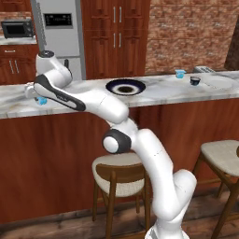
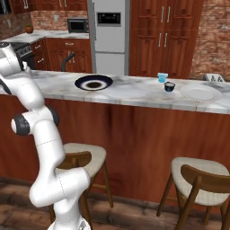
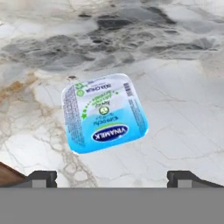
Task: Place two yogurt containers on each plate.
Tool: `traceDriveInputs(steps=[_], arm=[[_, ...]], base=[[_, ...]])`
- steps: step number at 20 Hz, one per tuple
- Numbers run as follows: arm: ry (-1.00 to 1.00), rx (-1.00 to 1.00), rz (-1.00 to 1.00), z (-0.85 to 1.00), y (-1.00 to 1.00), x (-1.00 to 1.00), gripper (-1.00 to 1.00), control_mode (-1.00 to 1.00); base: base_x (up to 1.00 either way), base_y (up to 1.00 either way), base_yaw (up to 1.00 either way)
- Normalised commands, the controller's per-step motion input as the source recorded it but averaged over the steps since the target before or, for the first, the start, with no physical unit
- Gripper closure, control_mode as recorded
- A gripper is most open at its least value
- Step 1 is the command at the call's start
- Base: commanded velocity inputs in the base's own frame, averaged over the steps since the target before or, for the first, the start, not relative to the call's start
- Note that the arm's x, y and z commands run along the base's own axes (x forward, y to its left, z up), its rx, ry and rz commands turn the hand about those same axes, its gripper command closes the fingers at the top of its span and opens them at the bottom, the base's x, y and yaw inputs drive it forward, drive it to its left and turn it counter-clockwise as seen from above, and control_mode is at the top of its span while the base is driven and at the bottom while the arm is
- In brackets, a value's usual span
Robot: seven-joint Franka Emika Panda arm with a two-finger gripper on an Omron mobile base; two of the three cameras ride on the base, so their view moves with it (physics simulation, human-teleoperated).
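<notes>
Gripper wide above a yogurt cup.
The cup (label up) sits on the marble counter.

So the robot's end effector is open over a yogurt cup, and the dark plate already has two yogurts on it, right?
Not quite. The end effector is open over a yogurt cup, but the dark plate has no yogurt on it, as the left base view shows.

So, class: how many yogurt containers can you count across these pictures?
2: one yogurt container on the counter's left end under the open tool, another beside the black cup. Others may be hidden.
</notes>
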Motion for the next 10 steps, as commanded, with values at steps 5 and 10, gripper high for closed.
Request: traceDriveInputs(steps=[5, 10], arm=[[0.0, 0.0, 0.0, 0.0, 0.01, 0.24, -1.0, -1.0], [0.0, 0.0, 0.0, 0.0, 0.14, 0.13, -1.0, -1.0]], base=[[0.0, 0.0, 0.0], [0.0, 0.0, 0.0]])
